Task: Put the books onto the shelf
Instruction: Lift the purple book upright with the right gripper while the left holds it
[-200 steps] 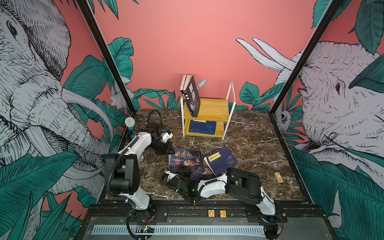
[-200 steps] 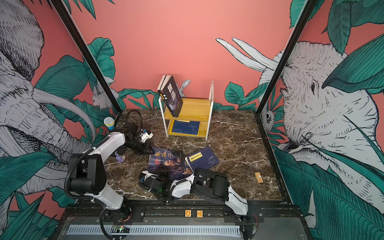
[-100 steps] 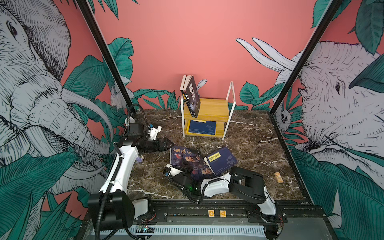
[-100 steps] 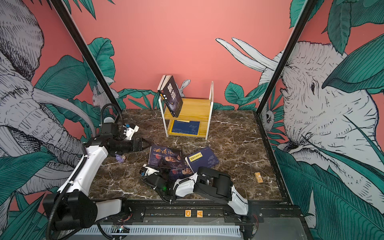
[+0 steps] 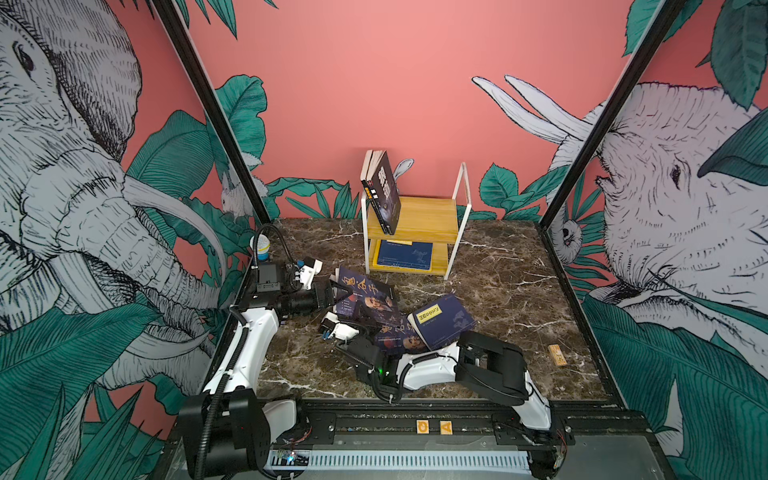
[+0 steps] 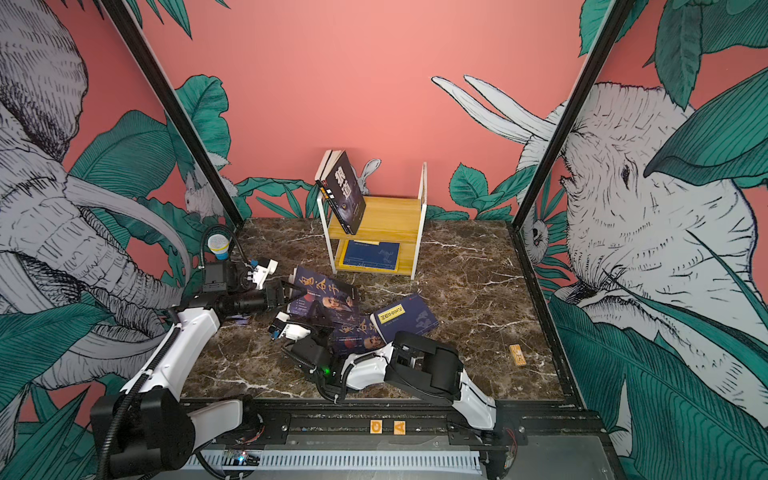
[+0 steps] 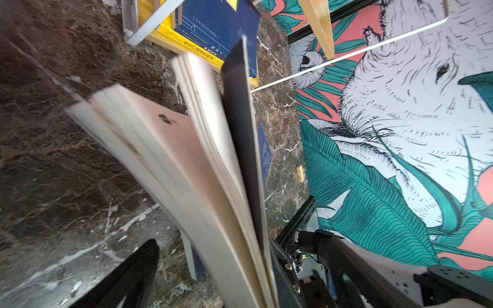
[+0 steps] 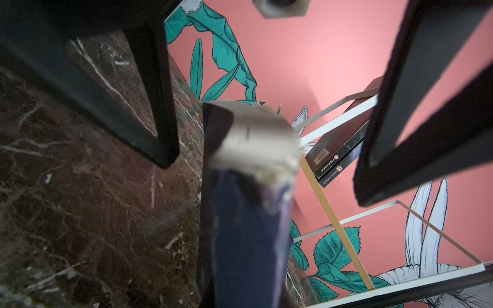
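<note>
My right claw (image 5: 360, 321) pinches a navy portrait book (image 5: 365, 291), tilted up off the table (image 5: 498, 291) in front of the shelf (image 5: 424, 212). My left claw (image 5: 337, 292) is spread wide around that book's edge. Black books (image 5: 384, 193) lean on the shelf's top board.

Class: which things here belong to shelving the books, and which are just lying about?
Job: two-tier yellowish wooden shelf in white frame; black paperbacks leaning on it; navy paperback on lower tier; navy portrait-cover paperbacks; navy yellow-label paperback.
Stray: small tan wooden block; blue-and-white paper cup.
</note>
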Robot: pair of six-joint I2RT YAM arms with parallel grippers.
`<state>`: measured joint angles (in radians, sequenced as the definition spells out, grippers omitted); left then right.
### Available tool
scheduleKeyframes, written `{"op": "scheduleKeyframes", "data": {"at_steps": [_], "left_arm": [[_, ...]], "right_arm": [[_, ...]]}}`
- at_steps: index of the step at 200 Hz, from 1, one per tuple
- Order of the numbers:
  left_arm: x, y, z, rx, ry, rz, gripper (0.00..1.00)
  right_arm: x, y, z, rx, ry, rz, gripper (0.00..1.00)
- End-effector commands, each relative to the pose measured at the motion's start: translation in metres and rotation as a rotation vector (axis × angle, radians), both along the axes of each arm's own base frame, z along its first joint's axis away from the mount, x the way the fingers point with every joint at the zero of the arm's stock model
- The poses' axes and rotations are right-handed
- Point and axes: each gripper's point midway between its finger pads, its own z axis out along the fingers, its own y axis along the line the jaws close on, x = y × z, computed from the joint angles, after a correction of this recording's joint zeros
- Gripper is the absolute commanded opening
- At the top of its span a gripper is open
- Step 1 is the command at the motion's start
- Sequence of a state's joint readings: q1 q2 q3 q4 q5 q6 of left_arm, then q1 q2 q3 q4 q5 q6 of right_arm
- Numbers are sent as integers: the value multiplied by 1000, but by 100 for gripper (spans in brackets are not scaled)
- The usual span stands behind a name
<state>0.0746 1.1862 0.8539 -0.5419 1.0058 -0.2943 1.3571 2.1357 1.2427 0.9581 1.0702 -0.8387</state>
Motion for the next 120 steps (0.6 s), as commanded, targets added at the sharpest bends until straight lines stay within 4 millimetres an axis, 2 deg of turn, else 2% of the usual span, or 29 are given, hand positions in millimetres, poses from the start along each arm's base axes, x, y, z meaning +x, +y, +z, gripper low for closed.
{"op": "scheduleKeyframes", "data": {"at_steps": [1,19,44,62,74,99,110,120], "left_arm": [[10,-6,11,-88,-4,-8,90],[19,-5,18,-89,-3,-2,74],[25,-5,14,-101,16,6,49],[26,-5,13,-89,19,-1,17],[22,-4,13,-64,13,-7,0],[15,-5,15,-63,-23,-12,0],[13,-6,19,-69,-22,-21,0],[11,-6,23,-72,-16,-29,0]], "right_arm": [[-7,3,26,97,-57,-2,0],[-10,4,25,86,-68,2,0],[-19,8,21,73,-77,36,0],[-21,10,18,58,-82,40,0],[-22,11,17,41,-89,35,0],[-23,7,9,22,-102,30,0],[-21,4,7,8,-114,11,20],[-20,0,10,6,-129,-9,32]]}}
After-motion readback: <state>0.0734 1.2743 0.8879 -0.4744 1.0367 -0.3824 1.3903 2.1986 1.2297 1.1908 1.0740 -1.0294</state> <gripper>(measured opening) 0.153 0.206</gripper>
